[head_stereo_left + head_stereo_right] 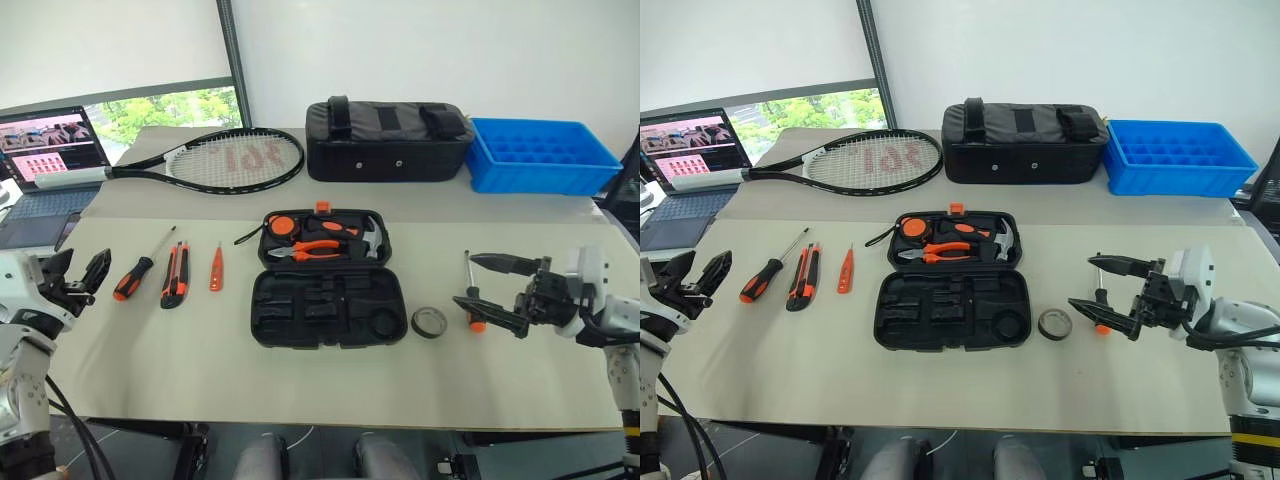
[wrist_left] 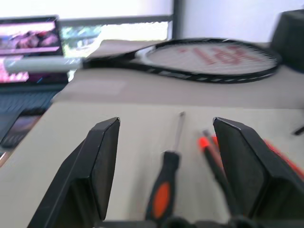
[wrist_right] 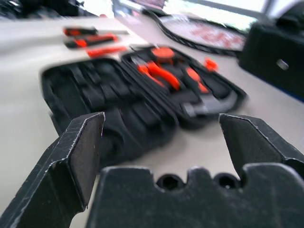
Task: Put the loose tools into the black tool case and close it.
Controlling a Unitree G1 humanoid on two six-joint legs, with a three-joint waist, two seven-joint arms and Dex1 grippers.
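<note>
Reaching with both grippers wide and empty, we risk the right gripper [image 1: 1118, 297] knocking the screwdriver [image 1: 1099, 298] or tape ring [image 1: 1054, 323] off-line; left gripper [image 1: 76, 273] approx. level w/ the long screwdriver [image 1: 140, 268].

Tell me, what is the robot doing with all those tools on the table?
It is tidying loose tools into the black tool case, which lies open in the middle of the table. Nothing is picked up yet. The left gripper is open and empty near a screwdriver, the utility knife and the small tester screwdriver. The right gripper is open and empty by the other screwdriver and the grey tape ring.
</note>
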